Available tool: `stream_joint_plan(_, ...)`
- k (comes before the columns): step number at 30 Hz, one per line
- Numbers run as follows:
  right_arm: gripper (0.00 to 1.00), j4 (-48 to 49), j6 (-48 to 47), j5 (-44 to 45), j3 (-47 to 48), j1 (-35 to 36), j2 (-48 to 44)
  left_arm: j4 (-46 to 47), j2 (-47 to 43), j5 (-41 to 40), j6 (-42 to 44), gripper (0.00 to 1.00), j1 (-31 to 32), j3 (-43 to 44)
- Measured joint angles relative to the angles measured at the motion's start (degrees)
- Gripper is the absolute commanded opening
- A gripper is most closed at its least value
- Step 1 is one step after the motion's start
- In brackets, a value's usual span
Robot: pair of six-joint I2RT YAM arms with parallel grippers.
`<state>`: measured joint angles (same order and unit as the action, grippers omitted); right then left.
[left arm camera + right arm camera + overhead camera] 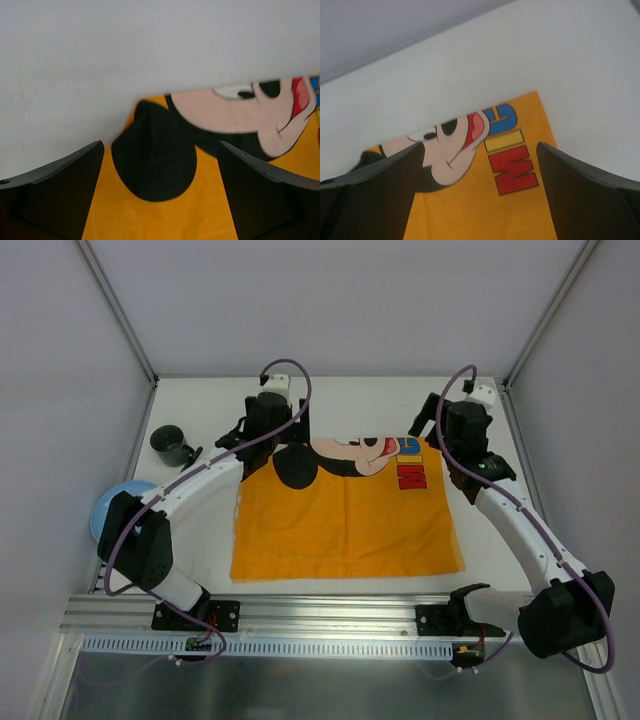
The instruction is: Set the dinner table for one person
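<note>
1. Hanging over the far left corner of the orange placemat point(345, 520), my left gripper point(161, 145) has its jaws wide apart, empty.
2. My right gripper point(480, 146) hangs over the far right corner, jaws likewise apart, empty.
3. The white dinner table point(350, 400) lies beneath the flat placemat; a dark cup point(172, 445) and a blue plate point(110, 505) sit at its left edge.

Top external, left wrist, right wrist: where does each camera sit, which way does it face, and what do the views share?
Top external: above and behind the bases, looking down at the dinner table, orange placemat, dark mug and blue dish; left arm and right arm show whole.
Left wrist: on the left arm, facing down and away over the placemat's far left part; open left tool frames the bottom.
Right wrist: likewise over the far right corner; open right tool shows.
Shared: all three see the mouse face.
</note>
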<state>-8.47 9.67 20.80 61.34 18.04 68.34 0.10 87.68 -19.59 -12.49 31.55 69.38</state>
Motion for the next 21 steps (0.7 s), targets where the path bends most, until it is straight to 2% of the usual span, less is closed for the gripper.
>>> stream_joint_plan(4,1.0,-2.0,1.9,-2.6,-7.7,2.1,0.0,-2.5,5.3,4.2,-6.9,0.97,0.0,-6.4)
stream_joint_plan(8,0.99,-4.7,3.6,-4.4,-13.3,4.0,-2.1,-5.8,9.9,3.8,-11.4,0.97,-1.0,-9.0)
stream_joint_plan(16,0.99,-5.3,6.2,-4.8,-17.2,6.5,-10.2,-4.3,10.8,5.2,-17.6,0.95,-14.2,-9.3)
stream_joint_plan(21,1.0,-5.0,6.8,-4.8,-19.4,7.0,-10.1,-3.3,10.8,5.7,-18.3,0.95,-16.6,-11.2)
